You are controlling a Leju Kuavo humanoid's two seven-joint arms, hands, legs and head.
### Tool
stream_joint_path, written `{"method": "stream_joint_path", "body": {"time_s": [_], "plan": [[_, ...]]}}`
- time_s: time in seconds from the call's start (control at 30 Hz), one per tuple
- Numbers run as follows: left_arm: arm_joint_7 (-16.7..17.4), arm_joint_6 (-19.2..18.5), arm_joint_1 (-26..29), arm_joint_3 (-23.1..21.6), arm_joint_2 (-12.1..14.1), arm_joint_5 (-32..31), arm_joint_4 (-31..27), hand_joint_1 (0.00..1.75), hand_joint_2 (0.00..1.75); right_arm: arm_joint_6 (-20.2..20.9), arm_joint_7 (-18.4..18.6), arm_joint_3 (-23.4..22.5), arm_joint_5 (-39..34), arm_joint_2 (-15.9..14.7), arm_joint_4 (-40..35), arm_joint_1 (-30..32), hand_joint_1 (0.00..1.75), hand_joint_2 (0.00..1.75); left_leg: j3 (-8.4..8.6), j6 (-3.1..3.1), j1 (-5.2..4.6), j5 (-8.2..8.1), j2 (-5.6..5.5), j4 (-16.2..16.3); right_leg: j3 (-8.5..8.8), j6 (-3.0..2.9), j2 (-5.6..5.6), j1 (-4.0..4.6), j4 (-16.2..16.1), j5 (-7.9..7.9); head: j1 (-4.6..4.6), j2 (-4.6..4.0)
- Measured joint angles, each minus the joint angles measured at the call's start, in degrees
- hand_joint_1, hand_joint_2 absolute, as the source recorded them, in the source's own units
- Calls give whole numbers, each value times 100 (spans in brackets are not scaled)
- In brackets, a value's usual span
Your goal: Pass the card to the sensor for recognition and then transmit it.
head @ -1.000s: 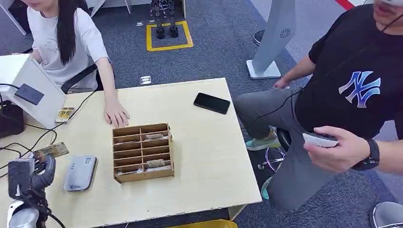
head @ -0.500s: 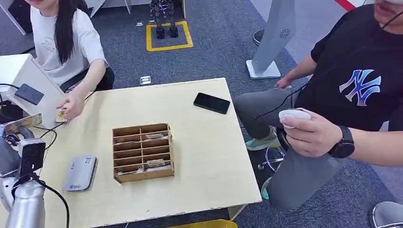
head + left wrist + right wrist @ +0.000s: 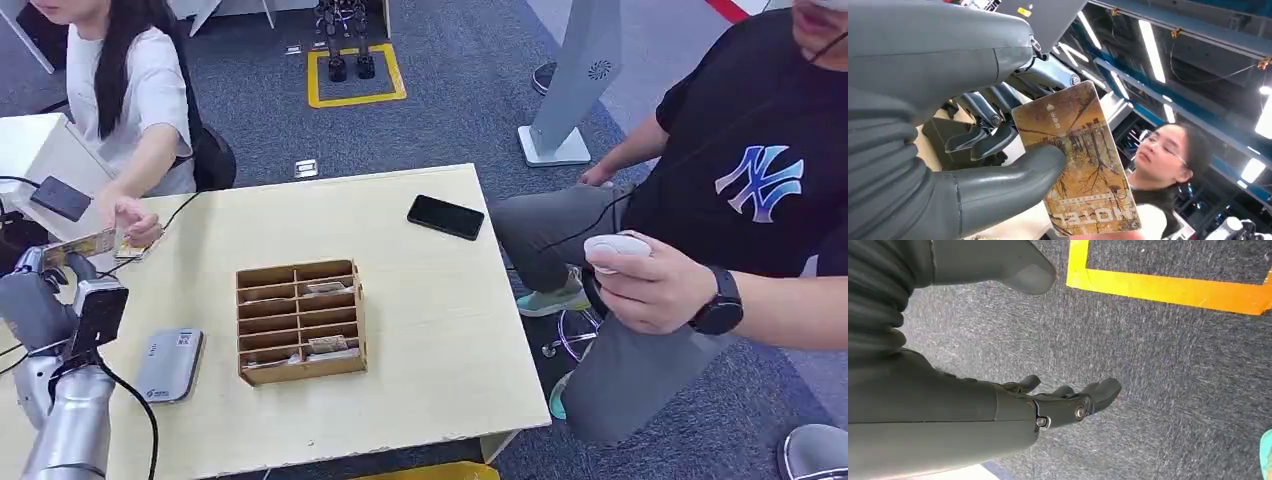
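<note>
Holding the card (image 3: 1075, 160) between thumb and fingers, my left hand (image 3: 40, 290) sits at the 9 o'clock edge of the head view, raised above the near-left part of the table (image 3: 430, 320). The card (image 3: 80, 243) projects from the top of the hand toward 2 o'clock. In the left wrist view its printed face is yellow-brown, with a tree pattern and lettering along one short edge; the thumb (image 3: 1013, 172) presses on that face and the darker fingers (image 3: 983, 135) lie behind the card.

The grey sensor (image 3: 168, 364) lies flat on the table at 4 o'clock from my left hand, apart from it and just left of the wooden organizer (image 3: 300, 320). I see cards lying in several of the organizer's compartments.

A person's hand (image 3: 130, 215) is raised above the table at 1 o'clock from the held card, near it; I cannot tell whether they touch. A second card (image 3: 135, 245) lies on the table just beside that hand. A black phone (image 3: 446, 217) lies toward the far right of the table. A seated person at 3 o'clock holds a white controller (image 3: 617, 247).

My right hand (image 3: 1068, 400) hangs over grey carpet (image 3: 1158, 380) with fingers spread and nothing in them; a yellow floor marking (image 3: 1168, 287) lies beyond it.
</note>
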Motion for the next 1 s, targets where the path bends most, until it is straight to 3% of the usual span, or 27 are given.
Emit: {"method": "stream_joint_path", "body": {"time_s": [1.0], "plan": [[0, 4, -12, -46, -5, -17, 92, 175, 175, 0, -2, 0, 0, 0, 0, 0, 0, 175, -2, 1, 0, -1, 5, 0, -3, 0, 5, 0, 0, 0, 2, 0]]}}
